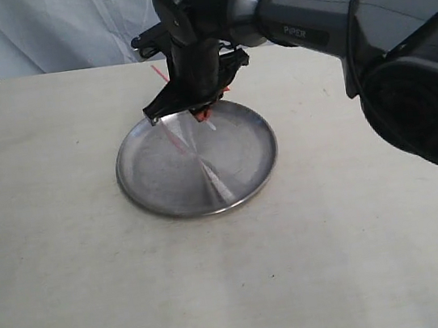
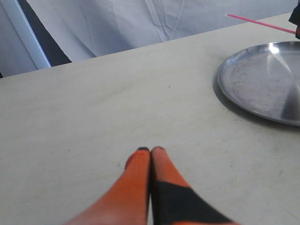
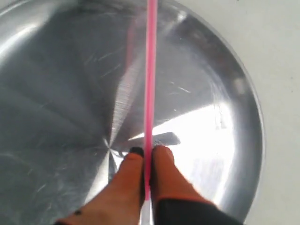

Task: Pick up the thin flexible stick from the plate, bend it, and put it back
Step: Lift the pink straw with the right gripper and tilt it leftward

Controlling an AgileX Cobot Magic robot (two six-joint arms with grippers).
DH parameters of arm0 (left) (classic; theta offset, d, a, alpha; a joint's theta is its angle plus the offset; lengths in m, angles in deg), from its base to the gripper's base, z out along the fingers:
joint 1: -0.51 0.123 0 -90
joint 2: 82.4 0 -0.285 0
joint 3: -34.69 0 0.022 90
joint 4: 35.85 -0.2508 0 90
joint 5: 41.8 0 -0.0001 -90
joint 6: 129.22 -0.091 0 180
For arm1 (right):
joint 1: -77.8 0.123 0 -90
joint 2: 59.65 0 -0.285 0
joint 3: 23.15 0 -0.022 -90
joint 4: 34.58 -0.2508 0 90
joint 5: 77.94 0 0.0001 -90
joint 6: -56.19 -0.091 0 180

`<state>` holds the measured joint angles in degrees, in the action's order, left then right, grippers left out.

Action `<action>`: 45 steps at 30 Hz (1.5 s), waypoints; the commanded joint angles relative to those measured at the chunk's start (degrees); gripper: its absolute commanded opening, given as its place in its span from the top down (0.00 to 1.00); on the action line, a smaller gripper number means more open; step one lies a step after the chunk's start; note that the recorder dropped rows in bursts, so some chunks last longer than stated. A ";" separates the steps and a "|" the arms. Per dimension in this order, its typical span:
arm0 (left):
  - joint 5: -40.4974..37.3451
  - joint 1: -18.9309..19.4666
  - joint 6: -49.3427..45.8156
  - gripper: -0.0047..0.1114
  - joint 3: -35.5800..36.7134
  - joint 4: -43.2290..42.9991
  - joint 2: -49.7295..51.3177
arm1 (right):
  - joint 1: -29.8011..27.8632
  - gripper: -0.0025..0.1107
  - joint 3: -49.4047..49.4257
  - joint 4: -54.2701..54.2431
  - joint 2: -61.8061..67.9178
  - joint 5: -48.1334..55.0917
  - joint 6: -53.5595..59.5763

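Note:
The thin flexible stick [image 3: 151,70] is a straight pink strand pinched near its pale end between the orange fingers of my right gripper [image 3: 149,151]. It is held just above the shiny silver plate [image 3: 61,93]. In the exterior view the right gripper [image 1: 205,114] hangs over the far part of the plate [image 1: 165,184], and the stick [image 1: 160,74] pokes out up and to the left. My left gripper [image 2: 150,150] is shut on nothing, high over the bare table, well away from the plate [image 2: 262,84]. The stick [image 2: 262,22] shows beyond it.
The plate lies on a pale beige table [image 1: 71,274] with a white cloth backdrop [image 1: 54,32] behind. The dark right arm [image 1: 362,21] reaches in from the right across the far side. The left arm does not show in the exterior view.

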<state>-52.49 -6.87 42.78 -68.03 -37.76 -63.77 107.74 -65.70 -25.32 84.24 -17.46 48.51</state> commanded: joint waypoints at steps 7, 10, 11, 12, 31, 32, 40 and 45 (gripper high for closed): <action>0.36 0.20 0.25 0.96 -0.06 0.39 -0.32 | 0.07 0.98 3.81 -4.08 -4.39 4.89 5.82; 0.36 0.20 0.25 0.96 -0.06 0.39 -0.32 | 0.07 0.98 8.44 -4.71 -8.81 3.06 6.60; 0.36 0.20 0.25 0.96 -0.06 0.39 -0.32 | 0.07 0.98 10.48 -4.71 -10.68 2.15 6.60; 0.36 0.20 0.25 0.96 -0.06 0.39 -0.32 | 0.07 0.98 12.68 -4.71 -12.24 1.37 6.60; 15.75 0.20 0.25 0.96 -0.06 -3.80 -0.30 | 0.07 0.98 49.22 -16.15 -50.38 -9.69 10.87; 19.93 0.20 0.77 0.96 -0.06 -2.64 -0.30 | 0.07 0.98 50.22 -17.35 -51.66 -9.69 11.16; 59.66 0.20 37.35 0.96 -0.06 -2.67 -0.18 | 0.07 0.98 64.07 -40.77 -59.43 -14.22 24.49; 30.34 0.09 111.17 0.96 -8.49 -59.72 6.21 | 0.32 0.98 66.46 -52.47 -62.56 -13.64 32.54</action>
<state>-24.47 -6.87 131.94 -73.70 -78.16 -61.22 107.74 0.48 -74.24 23.31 -30.80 78.41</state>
